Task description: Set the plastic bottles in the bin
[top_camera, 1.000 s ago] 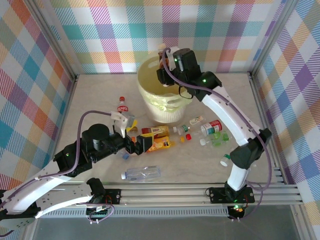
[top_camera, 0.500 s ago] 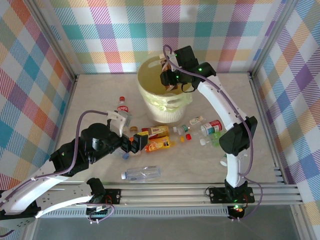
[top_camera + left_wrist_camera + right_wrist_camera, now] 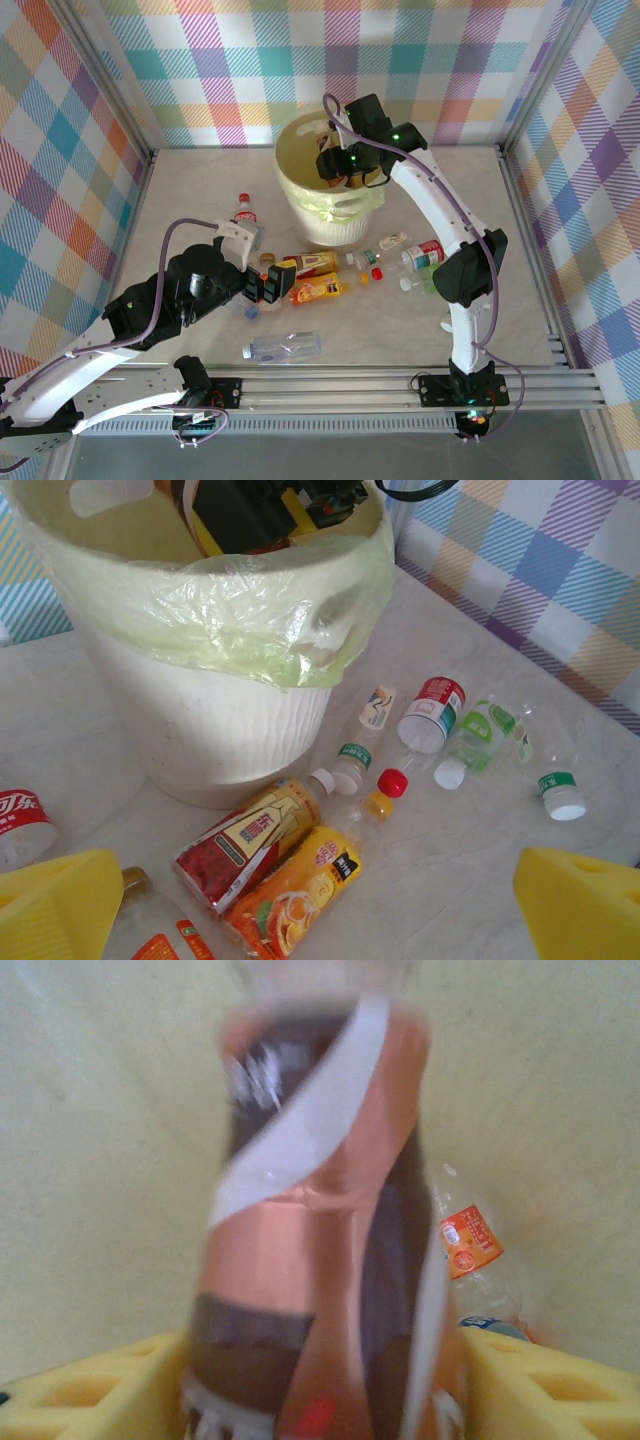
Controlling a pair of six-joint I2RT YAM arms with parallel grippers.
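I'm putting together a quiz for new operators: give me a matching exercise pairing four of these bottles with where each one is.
Things:
1. brown-labelled bottle
2. orange-labelled clear bottle
3. red-labelled cola bottle
4. clear pale-blue bottle

Places:
A. on the table, left of the bin
B. lying alone, nearest the arm bases
C. between the fingers of the right pincer, over the bin
D. lying inside the bin

Pairs: 1-C, 2-D, 3-A, 4-B

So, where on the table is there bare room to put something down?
Bare: the table between the left wall and the cola bottle; also the front, right of the lone clear bottle. Crowded: the bottles lying just before the bin.
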